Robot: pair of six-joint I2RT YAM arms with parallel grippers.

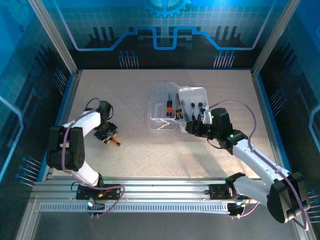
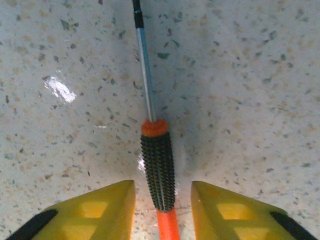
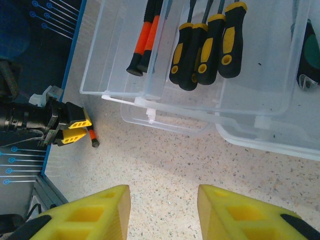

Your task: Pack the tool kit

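The screwdriver (image 2: pixel 157 170) lies flat on the bench (image 2: pixel 250 75), well left of the open case (image 1: pixel 156 102). Its ribbed black grip sits between the spread jaws of my left tool (image 2: pixel 162 200), not yet pinched. It looks light, stiff and apt to roll, so I'd close on that ribbed grip. My right tool (image 3: pixel 162 210) hangs released and empty, just before the case.

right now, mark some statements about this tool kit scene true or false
1. The case lies open. True.
2. The right gripper holds a screwdriver. False: it is open and empty, over the table near the case.
3. An orange-and-black screwdriver lies on the table between the open fingers of the left gripper. True.
4. The yellow-handled screwdrivers lie on the table outside the case. False: they lie inside it.
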